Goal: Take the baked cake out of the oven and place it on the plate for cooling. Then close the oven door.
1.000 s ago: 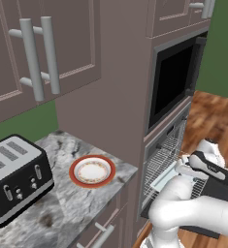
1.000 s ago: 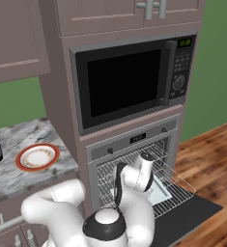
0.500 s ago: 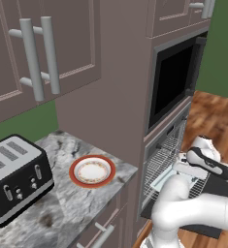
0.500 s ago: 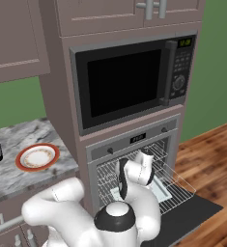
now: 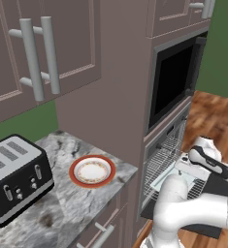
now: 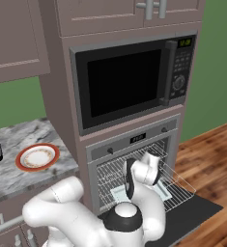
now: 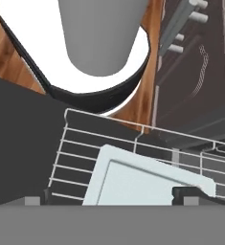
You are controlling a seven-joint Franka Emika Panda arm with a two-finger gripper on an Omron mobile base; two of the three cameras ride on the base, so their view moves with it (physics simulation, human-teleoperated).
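A: We see the gripper [image 7: 112,198] with jaws apart, empty, just above the pale baking tray [image 7: 142,184] on the pulled-out wire rack [image 7: 80,158].

B: We cannot make out the baked cake. The oven door [image 6: 192,217] lies open; the plate [image 5: 92,171] sits well apart on the counter [image 5: 62,208].

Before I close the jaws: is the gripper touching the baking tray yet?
Cannot tell. In the hand view, one fingertip overlaps the baking tray; no gap or contact shows plainly.

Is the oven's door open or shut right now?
Open. The oven door lies flat, folded down toward the floor, and a wire rack with a pale baking tray is slid out above it.
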